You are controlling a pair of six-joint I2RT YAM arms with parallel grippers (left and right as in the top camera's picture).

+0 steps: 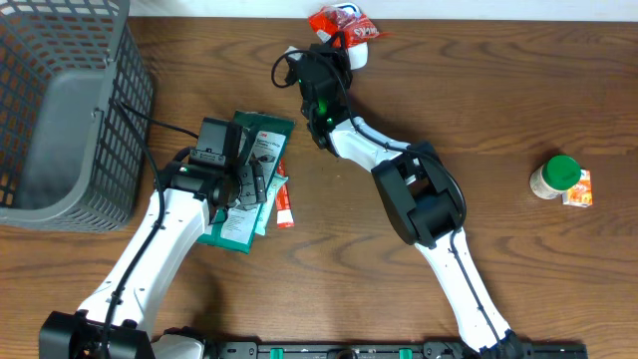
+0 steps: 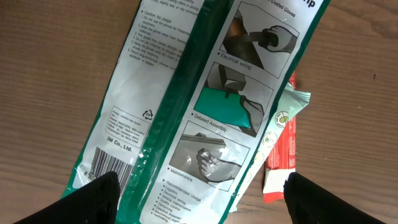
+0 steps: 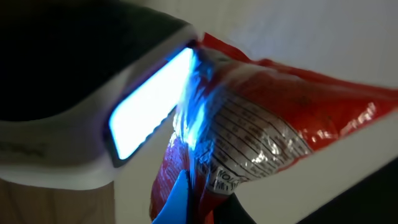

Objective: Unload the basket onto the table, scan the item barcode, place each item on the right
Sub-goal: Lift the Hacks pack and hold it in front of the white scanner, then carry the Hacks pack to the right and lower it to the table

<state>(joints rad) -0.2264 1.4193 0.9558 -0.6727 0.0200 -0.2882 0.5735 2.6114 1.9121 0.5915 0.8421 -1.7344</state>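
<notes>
My right gripper (image 1: 335,47) reaches to the table's far edge and is shut on a red snack packet (image 1: 344,22). In the right wrist view the crinkled red packet (image 3: 261,137) is pinched between the jaws of the gripper (image 3: 211,202), its printed silver side turned toward the barcode scanner (image 3: 93,93). The scanner's window (image 3: 149,106) glows blue-white right against the packet. My left gripper (image 2: 202,193) hangs open over a green-and-white glove package (image 2: 205,112) lying flat on the table, its black fingers (image 2: 93,199) either side. A barcode (image 2: 112,165) shows on that package.
A grey plastic basket (image 1: 60,110) stands at the far left. A thin red packet (image 1: 285,195) lies against the glove package's right side. A green-lidded jar (image 1: 555,177) and a small orange box (image 1: 579,188) sit at the right.
</notes>
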